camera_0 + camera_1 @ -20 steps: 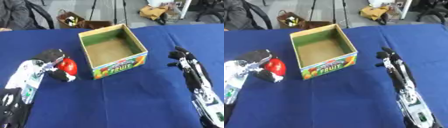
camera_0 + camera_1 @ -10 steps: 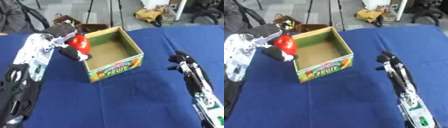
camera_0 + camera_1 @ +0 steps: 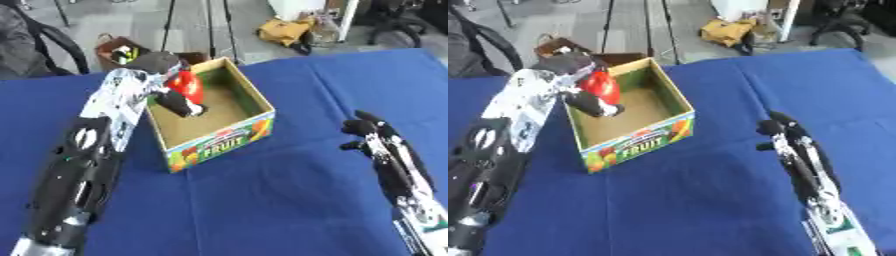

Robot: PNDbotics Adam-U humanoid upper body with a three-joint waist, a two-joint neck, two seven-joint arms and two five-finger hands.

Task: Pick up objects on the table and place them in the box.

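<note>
The left hand (image 3: 166, 82) is up over the open cardboard box (image 3: 213, 131), fingers curled round a red object (image 3: 186, 85) that looks rounded and glossy, maybe a fruit or a pepper, hard to say which. The red object hangs above the box's far left corner, inside the line of the rim, and it is not resting on the brown floor of the box. The left arm runs in a long line from the lower left corner up to that corner of the box.

The box sits on the blue-covered desk (image 3: 289, 200), turned at an angle, its front panel printed with fruit pictures and the word FRUIT. Inside, only bare cardboard shows.

Over on the right, the right hand (image 3: 779, 131) is raised over the blue cloth, well apart from the box, fingers relaxed and holding nothing.

Beyond the far edge of the desk, on the floor, a yellow bag (image 3: 284, 33) lies.
</note>
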